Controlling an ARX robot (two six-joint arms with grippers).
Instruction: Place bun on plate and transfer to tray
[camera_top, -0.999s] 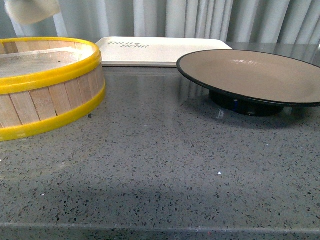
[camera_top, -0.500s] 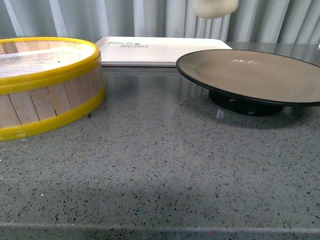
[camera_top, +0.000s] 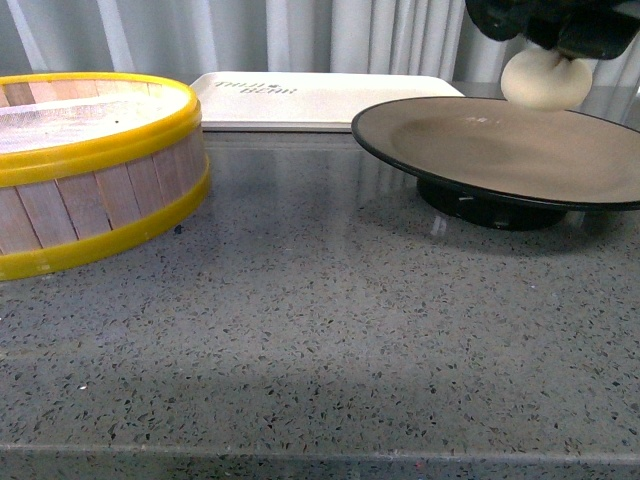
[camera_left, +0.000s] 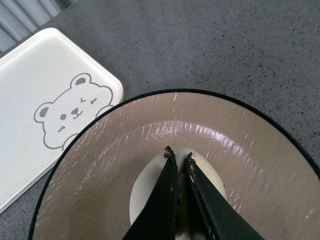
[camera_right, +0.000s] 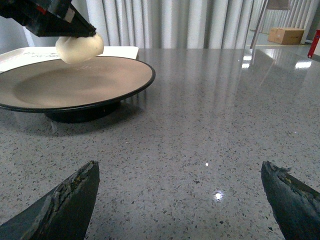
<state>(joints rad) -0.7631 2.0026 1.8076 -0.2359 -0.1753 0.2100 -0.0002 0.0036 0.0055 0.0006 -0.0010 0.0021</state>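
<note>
**Front view, upper right.** We see the left pincer (camera_top: 545, 25) pinching the bun (camera_top: 545, 80) by its top. Its jaws are drawn nearly together on the dough, as the left wrist view confirms. The bun hangs over the far part of the plate (camera_top: 480, 150), at right centre; we cannot tell whether it touches the brown surface. The right pincer (camera_right: 182, 197) is spread wide and empty, low over the desk (camera_top: 320, 330). We judge the first step, bun onto plate, nearly complete. The next move calls for lowering, parting the jaws and lifting clear. The plate then goes to the tray (camera_top: 320, 100), upper centre, beside the steamer basket (camera_top: 100, 190) at left.
</note>
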